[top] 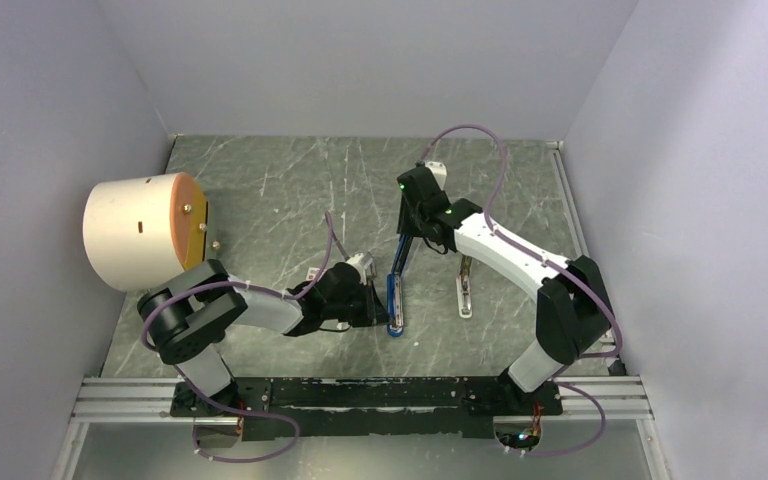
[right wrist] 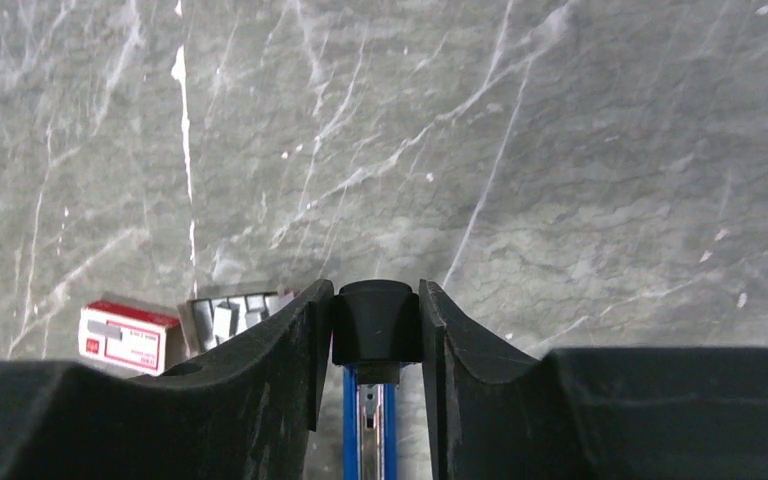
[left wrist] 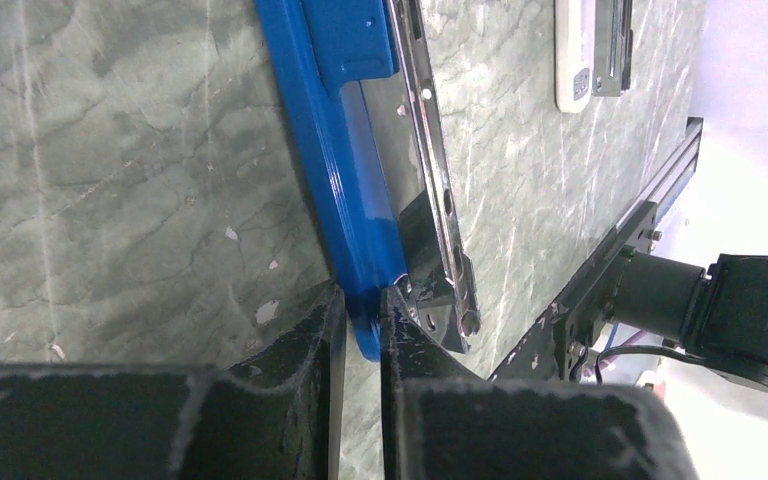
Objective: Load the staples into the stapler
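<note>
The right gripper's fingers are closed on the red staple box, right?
No. The right gripper is closed on the black tip of the stapler; the red staple box lies free on the table beside it. The right wrist view shows this.

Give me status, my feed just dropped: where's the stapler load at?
Left pincer shut on stapler, blue end. Right pincer shut on its black tip. Staples loose beside red box, not loaded. Beige bar lies apart, clear.

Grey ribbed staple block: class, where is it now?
Right wrist view, lower left: grey ribbed staple block lies between a small red box and the right arm's black fingers.
</note>
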Controlling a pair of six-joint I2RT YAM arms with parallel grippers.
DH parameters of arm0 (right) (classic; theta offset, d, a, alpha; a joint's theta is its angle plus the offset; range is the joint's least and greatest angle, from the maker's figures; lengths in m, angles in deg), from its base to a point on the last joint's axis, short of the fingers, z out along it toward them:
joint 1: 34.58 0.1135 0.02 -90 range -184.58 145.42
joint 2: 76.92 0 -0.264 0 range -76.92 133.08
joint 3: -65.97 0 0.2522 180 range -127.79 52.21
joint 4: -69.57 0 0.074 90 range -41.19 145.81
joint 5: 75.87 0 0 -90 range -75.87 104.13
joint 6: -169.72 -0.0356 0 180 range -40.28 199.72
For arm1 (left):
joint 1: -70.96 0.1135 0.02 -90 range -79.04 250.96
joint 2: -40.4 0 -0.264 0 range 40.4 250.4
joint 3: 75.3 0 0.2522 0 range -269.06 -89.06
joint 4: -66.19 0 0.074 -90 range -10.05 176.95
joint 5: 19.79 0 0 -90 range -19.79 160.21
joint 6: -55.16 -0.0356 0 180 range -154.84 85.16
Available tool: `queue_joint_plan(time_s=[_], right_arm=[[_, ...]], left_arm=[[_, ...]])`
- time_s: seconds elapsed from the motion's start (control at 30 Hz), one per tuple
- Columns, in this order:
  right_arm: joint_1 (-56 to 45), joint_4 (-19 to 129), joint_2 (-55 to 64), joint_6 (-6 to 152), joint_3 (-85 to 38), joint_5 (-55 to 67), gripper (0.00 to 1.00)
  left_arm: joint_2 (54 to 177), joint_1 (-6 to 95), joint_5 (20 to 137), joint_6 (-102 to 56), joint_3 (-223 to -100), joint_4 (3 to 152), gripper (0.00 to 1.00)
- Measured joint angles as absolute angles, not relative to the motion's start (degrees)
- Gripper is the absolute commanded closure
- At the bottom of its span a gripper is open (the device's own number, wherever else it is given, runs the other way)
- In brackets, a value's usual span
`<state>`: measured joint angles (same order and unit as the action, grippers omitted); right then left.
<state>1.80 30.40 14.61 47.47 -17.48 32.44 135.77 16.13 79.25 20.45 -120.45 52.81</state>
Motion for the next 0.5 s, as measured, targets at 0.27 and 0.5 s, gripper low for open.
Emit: queue_joint_plan(time_s=[0.27,0.5], right_arm=[[1.87,29.4,14.93,46.88,-16.04,27.94,0.43],[1.96,30.51,13.47,46.86,-11.75,24.37,0.28]], left_arm=[[135.55,15.98,78.85,20.52,-120.65,53.45,0.79],[135.34,15.74,77.93,20.49,-120.63,53.78,0.77]])
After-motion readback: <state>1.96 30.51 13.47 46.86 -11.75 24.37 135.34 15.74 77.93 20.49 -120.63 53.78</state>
